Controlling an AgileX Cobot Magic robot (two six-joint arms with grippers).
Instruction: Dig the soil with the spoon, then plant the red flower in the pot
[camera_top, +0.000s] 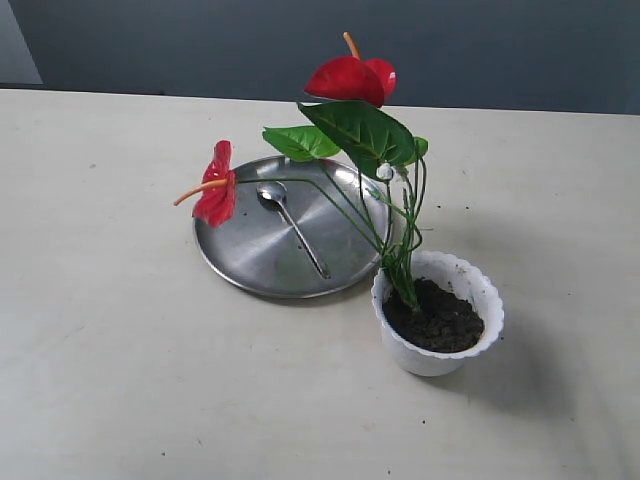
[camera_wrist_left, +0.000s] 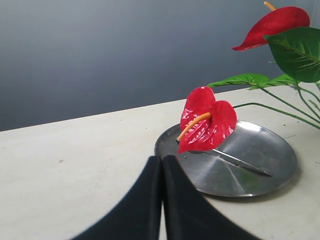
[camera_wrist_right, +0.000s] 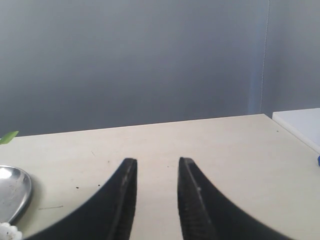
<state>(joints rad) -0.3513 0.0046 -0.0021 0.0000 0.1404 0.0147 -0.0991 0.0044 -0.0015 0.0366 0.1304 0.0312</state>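
The red flower stands upright with its stems stuck in the dark soil of the white scalloped pot. One bloom leans out over the steel plate. On that plate lies the silver spoon, its handle showing past the bloom in the left wrist view. Neither arm appears in the exterior view. My left gripper is shut and empty, short of the plate's near rim. Over bare table, my right gripper is open with nothing between its fingers.
A pale table carries everything. The plate's edge shows at the side of the right wrist view. A white object lies at the far edge there. A grey wall stands behind.
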